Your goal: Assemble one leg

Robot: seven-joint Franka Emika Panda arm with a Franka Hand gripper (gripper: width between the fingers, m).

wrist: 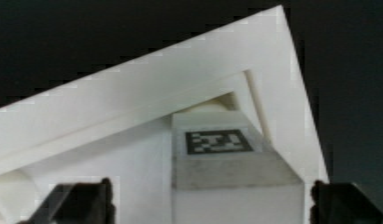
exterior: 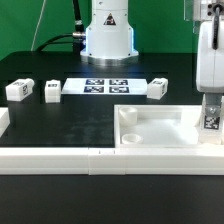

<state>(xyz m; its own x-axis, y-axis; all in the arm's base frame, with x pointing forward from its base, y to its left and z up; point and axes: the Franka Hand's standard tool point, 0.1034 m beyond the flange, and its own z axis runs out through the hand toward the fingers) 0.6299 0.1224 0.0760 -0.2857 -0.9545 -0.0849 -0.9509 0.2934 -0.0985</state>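
Pincer (wrist: 195, 200) — open above leg (wrist: 218, 150)

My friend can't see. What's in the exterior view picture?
The tool is down at the corner of a white tray-like panel, on a leg. Three more legs and the marker board lie behind.

Arm (exterior: 208, 50) vertical at exterior view's right, claw (wrist: 191, 205) pointing down, fingers (wrist: 78, 203) spread apart
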